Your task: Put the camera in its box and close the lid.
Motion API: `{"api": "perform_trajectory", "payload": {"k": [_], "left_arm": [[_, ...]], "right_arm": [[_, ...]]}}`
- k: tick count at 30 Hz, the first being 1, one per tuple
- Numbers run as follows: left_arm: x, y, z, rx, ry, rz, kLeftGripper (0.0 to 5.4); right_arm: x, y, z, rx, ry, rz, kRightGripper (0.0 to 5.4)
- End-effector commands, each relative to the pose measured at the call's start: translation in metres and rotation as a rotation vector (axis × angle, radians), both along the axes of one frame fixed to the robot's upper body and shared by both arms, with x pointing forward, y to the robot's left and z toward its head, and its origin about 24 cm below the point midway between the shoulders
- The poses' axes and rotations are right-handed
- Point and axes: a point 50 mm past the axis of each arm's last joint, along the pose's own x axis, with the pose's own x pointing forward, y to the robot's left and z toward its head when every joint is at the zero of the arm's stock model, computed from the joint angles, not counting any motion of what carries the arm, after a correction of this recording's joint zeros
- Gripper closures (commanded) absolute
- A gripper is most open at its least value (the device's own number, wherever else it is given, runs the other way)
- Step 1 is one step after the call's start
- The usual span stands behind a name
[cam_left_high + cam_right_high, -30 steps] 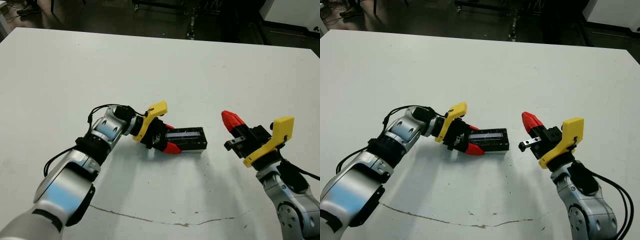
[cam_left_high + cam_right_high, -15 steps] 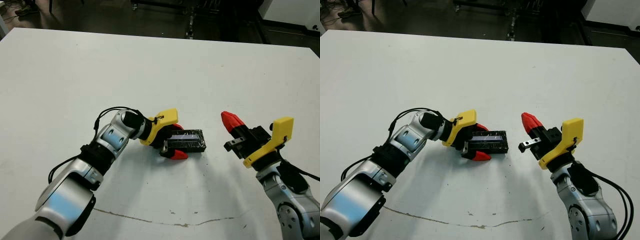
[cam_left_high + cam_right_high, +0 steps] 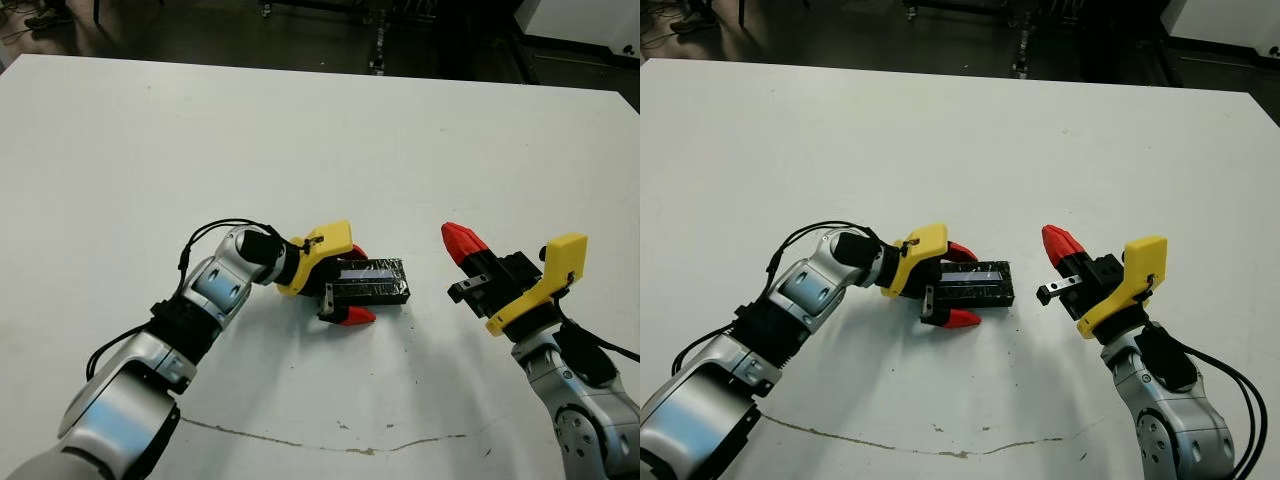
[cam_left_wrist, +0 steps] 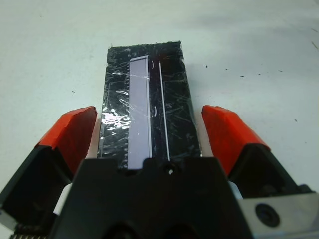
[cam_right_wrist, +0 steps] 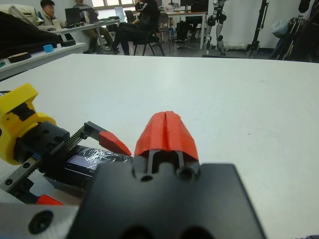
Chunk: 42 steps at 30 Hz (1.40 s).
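The glossy black lid (image 3: 378, 280) with its pale strip lies flat at mid-table, and it also fills the left wrist view (image 4: 144, 74). My left gripper (image 3: 352, 283) is open, one red finger on each long side of the lid's left end (image 4: 149, 124). The box and the camera are hidden; neither shows under or around the lid. My right gripper (image 3: 458, 240) hovers to the right of the lid, apart from it, with its red fingertips (image 5: 166, 130) pressed together and nothing in them.
A thin dark scratch (image 3: 330, 435) runs across the white table near its front. The table's far edge (image 3: 330, 72) borders dark floor. In the right wrist view, seated people (image 5: 139, 20) and desks show beyond the table.
My left gripper has slid right along the lid's left end, and its fingers now stand wider on either side. The lid has sunk lower, and my right arm has stayed put.
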Motion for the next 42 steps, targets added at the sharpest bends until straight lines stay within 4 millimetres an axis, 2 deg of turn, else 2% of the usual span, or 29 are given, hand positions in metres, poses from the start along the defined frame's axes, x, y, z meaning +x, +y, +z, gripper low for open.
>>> {"api": "perform_trajectory", "payload": {"k": [1,8,16,26,29,32,36,38,42], "left_arm": [[-0.007,0.022,-0.028,0.094,0.073,0.059,0.01],[-0.003,0.062,-0.027,0.103,0.051,0.161,0.01],[-0.016,0.105,-0.015,0.083,0.030,0.215,0.01],[-0.025,0.144,0.004,0.110,0.060,0.313,0.01],[-0.027,0.155,0.014,0.109,0.046,0.320,0.01],[-0.022,0.164,0.031,0.055,0.044,0.397,0.01],[-0.011,0.159,0.062,-0.177,-0.089,0.604,0.25],[-0.010,0.144,0.074,-0.345,-0.184,0.661,0.54],[-0.016,0.113,0.085,-0.566,-0.214,0.682,1.15]], "right_arm": [[0.000,-0.003,0.000,-0.020,0.009,-0.004,5.40],[0.002,-0.002,0.001,-0.007,0.007,-0.001,5.40],[0.004,-0.003,0.001,-0.009,0.011,-0.009,5.40],[0.004,-0.002,0.001,-0.007,0.006,-0.007,5.40],[0.004,-0.001,0.000,-0.003,0.012,-0.011,5.40],[0.003,-0.002,0.000,-0.019,0.012,-0.017,5.40],[0.004,-0.001,-0.001,-0.009,0.007,-0.011,5.40],[0.004,0.000,-0.001,-0.007,0.007,-0.012,5.40],[0.004,0.000,-0.001,-0.019,0.002,-0.022,5.40]]}}
